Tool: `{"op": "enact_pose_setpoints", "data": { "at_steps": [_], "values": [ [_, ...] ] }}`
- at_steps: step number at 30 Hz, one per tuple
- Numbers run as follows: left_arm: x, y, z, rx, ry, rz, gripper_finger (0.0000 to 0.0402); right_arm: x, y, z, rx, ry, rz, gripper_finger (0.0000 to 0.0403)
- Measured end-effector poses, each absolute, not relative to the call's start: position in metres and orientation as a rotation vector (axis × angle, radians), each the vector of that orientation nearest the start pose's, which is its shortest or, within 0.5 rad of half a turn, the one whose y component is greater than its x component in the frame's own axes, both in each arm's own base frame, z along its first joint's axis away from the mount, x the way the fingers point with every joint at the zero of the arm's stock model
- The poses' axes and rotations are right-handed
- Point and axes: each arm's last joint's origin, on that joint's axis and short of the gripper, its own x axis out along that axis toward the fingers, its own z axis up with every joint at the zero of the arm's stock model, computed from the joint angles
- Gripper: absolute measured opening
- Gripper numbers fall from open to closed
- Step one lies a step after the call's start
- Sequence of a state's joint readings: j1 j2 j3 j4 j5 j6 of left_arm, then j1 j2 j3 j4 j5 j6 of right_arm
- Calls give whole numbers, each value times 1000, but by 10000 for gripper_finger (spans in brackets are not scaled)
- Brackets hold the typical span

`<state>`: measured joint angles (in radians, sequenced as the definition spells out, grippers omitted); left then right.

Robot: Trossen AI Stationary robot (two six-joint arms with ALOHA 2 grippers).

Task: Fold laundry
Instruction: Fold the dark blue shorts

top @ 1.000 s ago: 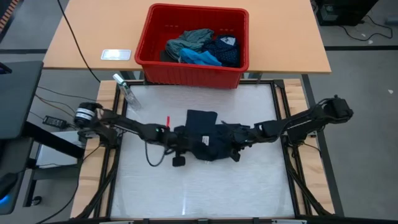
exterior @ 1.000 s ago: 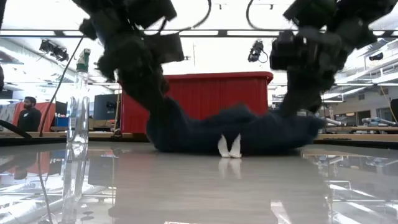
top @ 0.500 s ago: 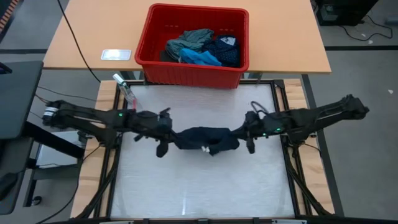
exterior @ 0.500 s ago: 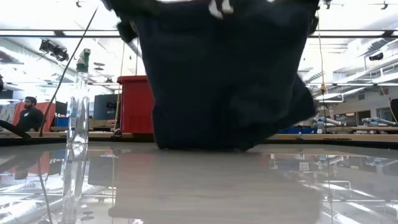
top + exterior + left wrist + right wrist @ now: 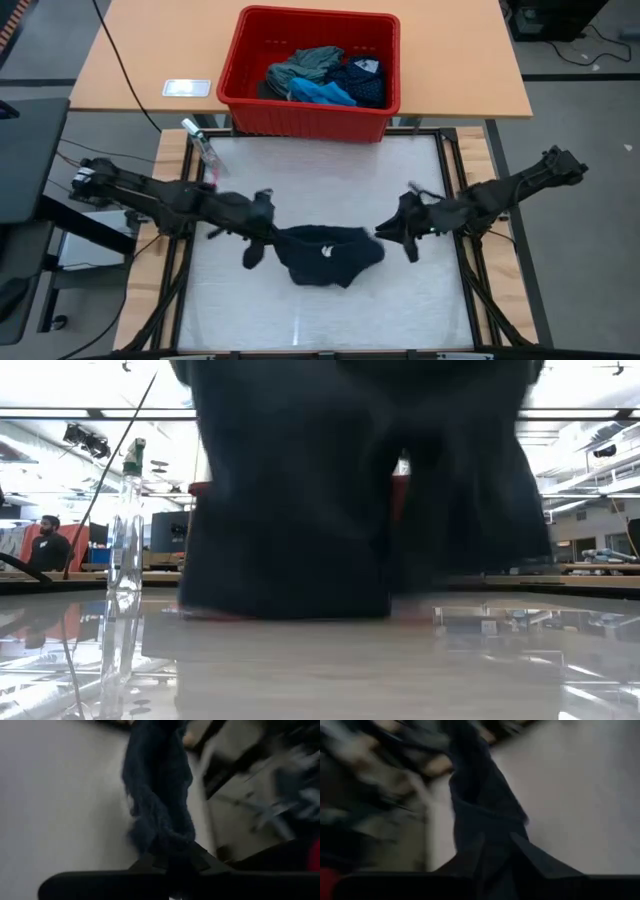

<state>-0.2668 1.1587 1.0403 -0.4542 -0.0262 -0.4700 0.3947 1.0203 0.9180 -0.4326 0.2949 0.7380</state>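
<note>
A dark navy garment (image 5: pixel 325 255) with a small white tag hangs between my two grippers over the middle of the table. My left gripper (image 5: pixel 262 238) is shut on its left end and my right gripper (image 5: pixel 390 232) has its right end between the fingers. In the low view the garment (image 5: pixel 300 510) is a wide dark curtain. Its lower edge comes down close to the tabletop; whether it touches, I cannot tell. The rest of the laundry lies in the red bin (image 5: pixel 385 110). My left gripper pinches a bunched end of the garment (image 5: pixel 167 837) between its two fingers, slanting down from the table's left. The cloth runs away from the fingers as a twisted rope, lifted off the table. My right gripper has a bunched end of the garment (image 5: pixel 492 832) between its two fingers (image 5: pixel 530 855), slanting down from the table's right. Its fingers stand a little apart around the cloth. The cloth sags away from them toward the middle.
The red bin stands on the wooden table beyond the far edge and holds a grey-green shirt (image 5: pixel 305 62), a bright blue piece (image 5: pixel 322 92) and a navy dotted piece (image 5: pixel 362 80). A clear bottle (image 5: pixel 205 148) stands at the far left corner. A person (image 5: pixel 45 540) sits in the room behind.
Both grippers have risen from the table and drawn apart, the left toward the left edge, the right toward the right. The garment went from a heap on the table to hanging between them. It was stretched out half a second ago and now sags toward the near edge.
</note>
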Motion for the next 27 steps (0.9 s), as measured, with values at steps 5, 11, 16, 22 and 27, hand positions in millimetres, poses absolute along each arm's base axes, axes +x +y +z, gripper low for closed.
{"op": "enact_pose_setpoints", "data": {
  "at_steps": [5,11,16,22,27],
  "values": [
    [252,-65,271,-324,794,32,12,217,79,267,460,726,-271,141],
    [269,-65,219,-336,923,109,12,248,79,210,470,795,-372,152],
    [275,-63,203,-400,988,177,12,283,55,186,619,793,-314,153],
    [273,-59,199,-501,1028,270,12,310,1,179,694,636,-364,153],
    [271,-56,197,-577,1043,335,12,325,-26,155,754,648,-256,150]
  ]
}}
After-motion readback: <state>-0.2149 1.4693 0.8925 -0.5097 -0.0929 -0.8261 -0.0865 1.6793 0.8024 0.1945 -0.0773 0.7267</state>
